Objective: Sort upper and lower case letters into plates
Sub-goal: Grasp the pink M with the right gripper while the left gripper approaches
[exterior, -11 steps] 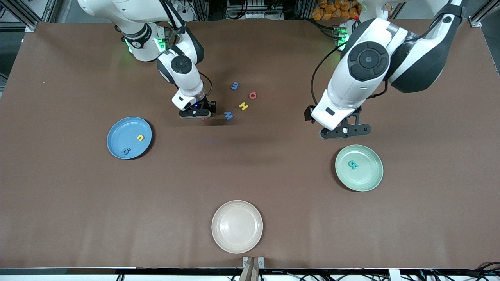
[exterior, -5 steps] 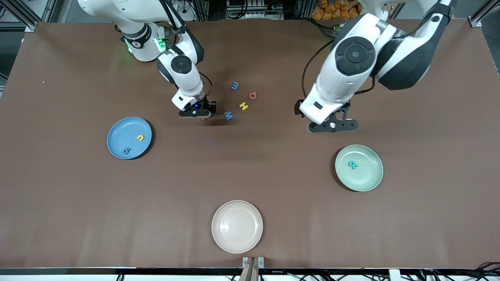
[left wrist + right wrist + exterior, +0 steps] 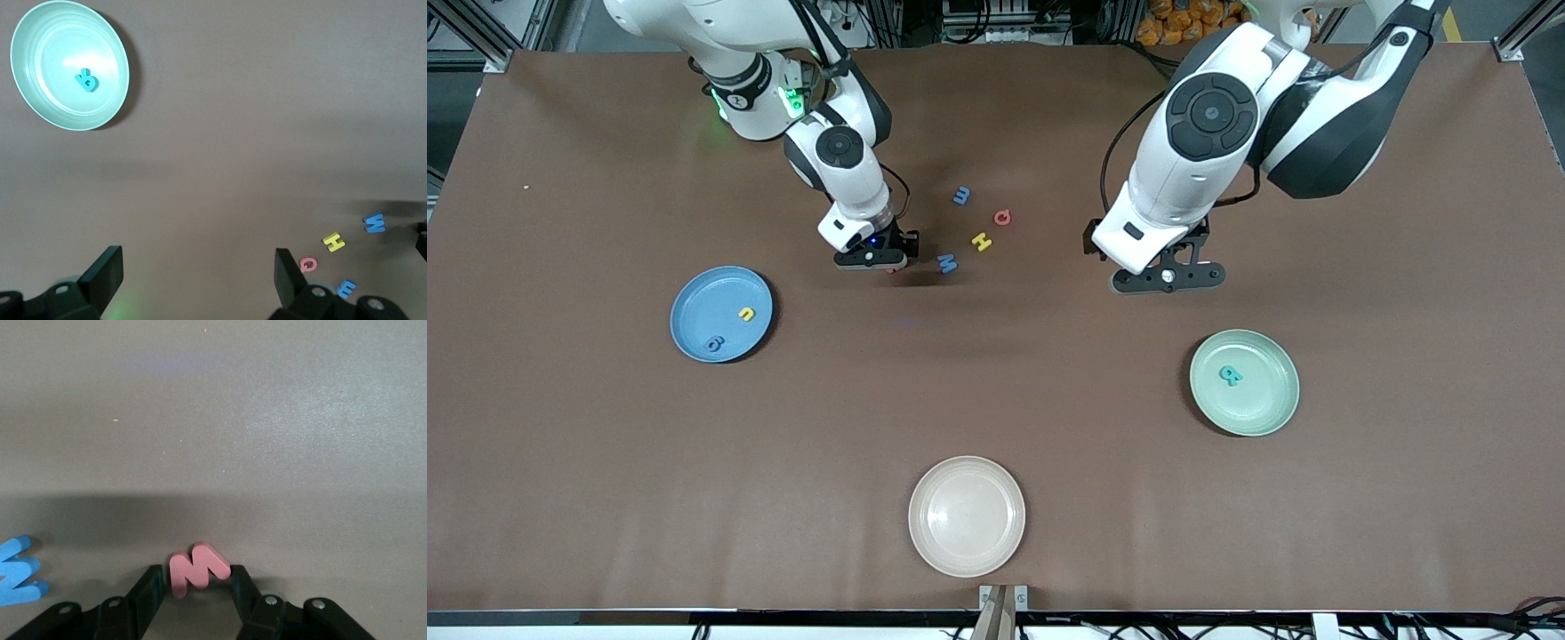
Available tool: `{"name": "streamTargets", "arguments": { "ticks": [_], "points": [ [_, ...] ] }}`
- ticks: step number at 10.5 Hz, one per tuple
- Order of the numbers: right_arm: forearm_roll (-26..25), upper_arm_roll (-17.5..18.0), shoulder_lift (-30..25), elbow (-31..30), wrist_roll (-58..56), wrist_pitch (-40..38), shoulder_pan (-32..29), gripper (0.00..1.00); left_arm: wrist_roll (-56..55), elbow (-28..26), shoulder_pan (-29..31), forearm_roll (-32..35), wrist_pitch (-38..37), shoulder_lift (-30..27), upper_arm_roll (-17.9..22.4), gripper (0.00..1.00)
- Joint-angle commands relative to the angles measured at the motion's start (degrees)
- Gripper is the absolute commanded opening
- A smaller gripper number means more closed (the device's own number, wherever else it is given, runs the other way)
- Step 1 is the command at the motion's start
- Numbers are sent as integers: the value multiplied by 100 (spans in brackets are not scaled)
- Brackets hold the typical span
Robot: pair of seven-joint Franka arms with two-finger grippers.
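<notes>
My right gripper [image 3: 876,263] is low at the table, its fingers [image 3: 152,583] part open on either side of a red letter M [image 3: 198,568]. Beside it lies a blue W [image 3: 947,263], then a yellow H [image 3: 982,241], a red Q [image 3: 1002,217] and a blue E-like letter [image 3: 961,196]. My left gripper [image 3: 1167,278] hangs open over bare table, with nothing between its fingers [image 3: 107,267]. The blue plate [image 3: 707,302] holds a yellow letter [image 3: 746,313] and a blue letter [image 3: 713,343]. The mint green plate [image 3: 1267,396] holds a teal letter [image 3: 1231,375].
A cream-white plate [image 3: 967,516] sits near the front edge of the brown table. The left wrist view shows the mint plate [image 3: 53,100] and the loose letters W [image 3: 374,223], H [image 3: 333,242] and Q [image 3: 308,265].
My left arm has swung away from the mint plate toward the loose letters, its gripper still open. The right gripper has stayed in place on the red M.
</notes>
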Motion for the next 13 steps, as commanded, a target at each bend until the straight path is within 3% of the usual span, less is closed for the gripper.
{"name": "streamTargets", "arguments": {
  "ticks": [1, 11, 13],
  "points": [
    [-6, -78, 145, 74, 35, -14, -46, 52, -164, -21, -68, -178, -61, -49, -95, 100],
    [-6, -96, 233, 329, 78, -304, -20, 51, -147, -12, 11, -177, -61, -31, -95, 100],
    [-6, -87, 224, 338, 79, -304, -38, 46, -156, -30, 3, -177, -61, -22, -95, 100]
  ]
}}
